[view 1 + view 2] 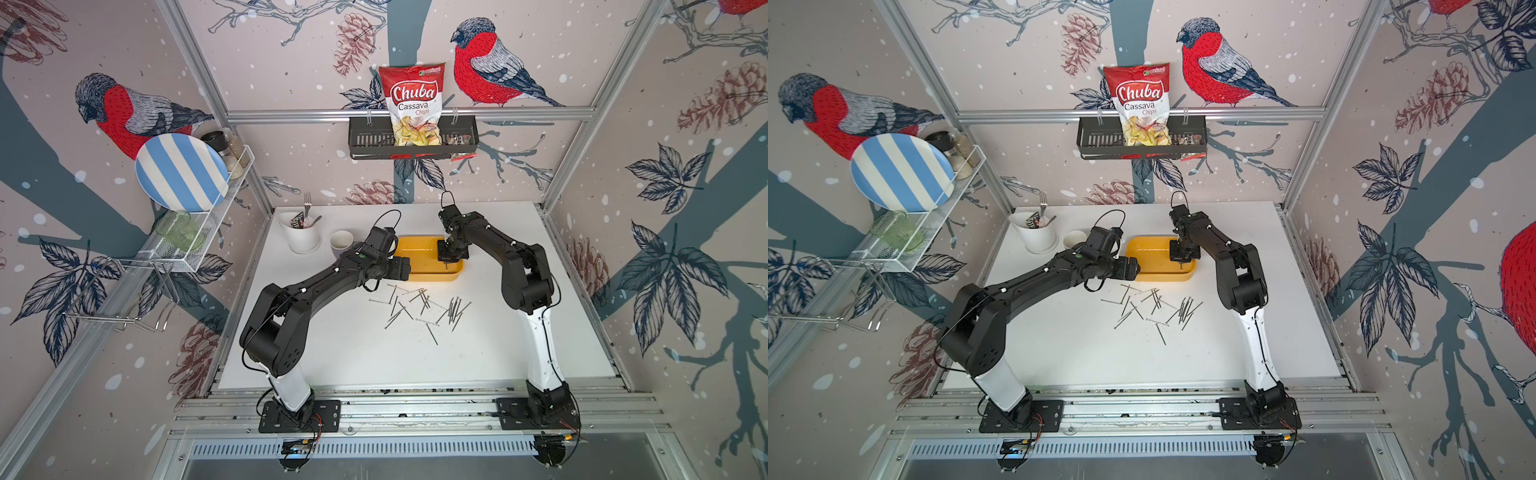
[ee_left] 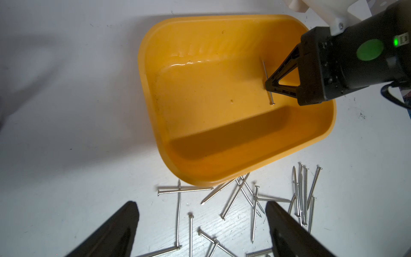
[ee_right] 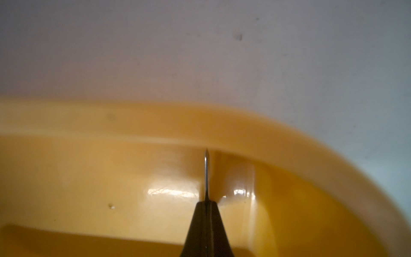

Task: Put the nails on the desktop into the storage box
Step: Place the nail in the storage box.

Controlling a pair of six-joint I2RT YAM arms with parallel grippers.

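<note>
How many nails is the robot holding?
1. The nail is pinched in the right claw, over the floor of the yellow box. The left claw is open, empty.

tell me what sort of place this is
Likely a mock kitchen built as a robot test cell: a striped plate on a wire rack, a chips bag in a wall basket, and an aluminium frame round the white table.

Bright light, soft shadows, bowed edges, glare on blurred storage box (image 3: 173, 191)
</note>
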